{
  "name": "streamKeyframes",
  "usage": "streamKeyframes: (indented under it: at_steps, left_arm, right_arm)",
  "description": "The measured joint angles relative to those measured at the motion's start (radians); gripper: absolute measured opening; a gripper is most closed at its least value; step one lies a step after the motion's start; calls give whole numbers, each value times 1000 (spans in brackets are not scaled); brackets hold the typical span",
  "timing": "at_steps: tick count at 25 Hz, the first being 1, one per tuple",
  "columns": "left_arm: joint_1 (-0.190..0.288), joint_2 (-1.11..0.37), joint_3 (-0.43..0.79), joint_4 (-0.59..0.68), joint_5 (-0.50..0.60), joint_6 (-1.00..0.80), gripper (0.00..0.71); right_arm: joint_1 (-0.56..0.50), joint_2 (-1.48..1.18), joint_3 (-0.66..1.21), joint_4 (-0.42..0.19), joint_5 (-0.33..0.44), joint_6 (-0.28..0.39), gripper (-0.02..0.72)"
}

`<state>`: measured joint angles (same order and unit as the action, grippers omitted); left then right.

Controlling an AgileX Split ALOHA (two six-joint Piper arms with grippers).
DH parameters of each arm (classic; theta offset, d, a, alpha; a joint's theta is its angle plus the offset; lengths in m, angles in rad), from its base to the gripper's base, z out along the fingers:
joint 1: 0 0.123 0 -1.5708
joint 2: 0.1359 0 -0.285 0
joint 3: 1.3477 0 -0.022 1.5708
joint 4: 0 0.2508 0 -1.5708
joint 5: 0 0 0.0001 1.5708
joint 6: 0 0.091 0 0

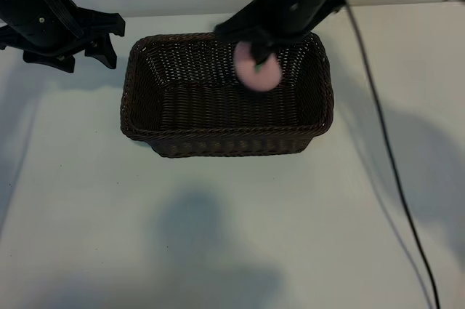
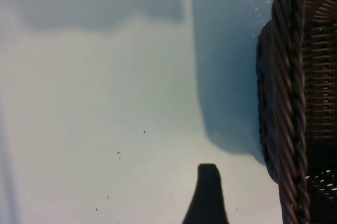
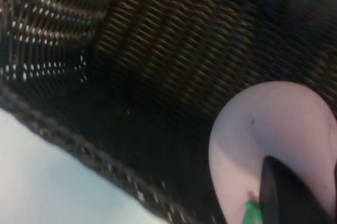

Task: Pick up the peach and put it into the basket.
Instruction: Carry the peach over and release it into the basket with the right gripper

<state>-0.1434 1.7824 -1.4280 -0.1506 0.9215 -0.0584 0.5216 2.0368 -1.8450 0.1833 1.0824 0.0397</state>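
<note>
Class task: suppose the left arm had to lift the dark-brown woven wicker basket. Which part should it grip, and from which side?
Probably the braided rim of the dark-brown rectangular wicker basket on its short side nearest the idle left gripper, coming down from above. The walls slope and are broad, so only the rim's narrow raised edge suits open jaws. The right gripper holds the small pale-pink peach over the inside.

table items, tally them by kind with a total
small round pale-pink peach, held over the basket: 1
large dark-brown woven wicker basket: 1
black robot grippers: 2, left gripper and right gripper
black cable: 1
total: 5
</note>
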Motion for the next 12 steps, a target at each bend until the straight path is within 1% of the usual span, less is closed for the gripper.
streamKeyframes:
  at_steps: [4, 7, 10, 12]
  left_arm:
    - [0, 0, 0, 0, 0, 0, 598]
    - [0, 0, 0, 0, 0, 0, 598]
    - [0, 0, 0, 0, 0, 0, 598]
    - [0, 0, 0, 0, 0, 0, 598]
  right_arm:
    - [16, 80, 0, 0, -51, 0, 44]
    - [16, 142, 0, 0, -75, 0, 44]
    - [16, 181, 0, 0, -83, 0, 47]
    - [16, 187, 0, 0, -84, 0, 68]
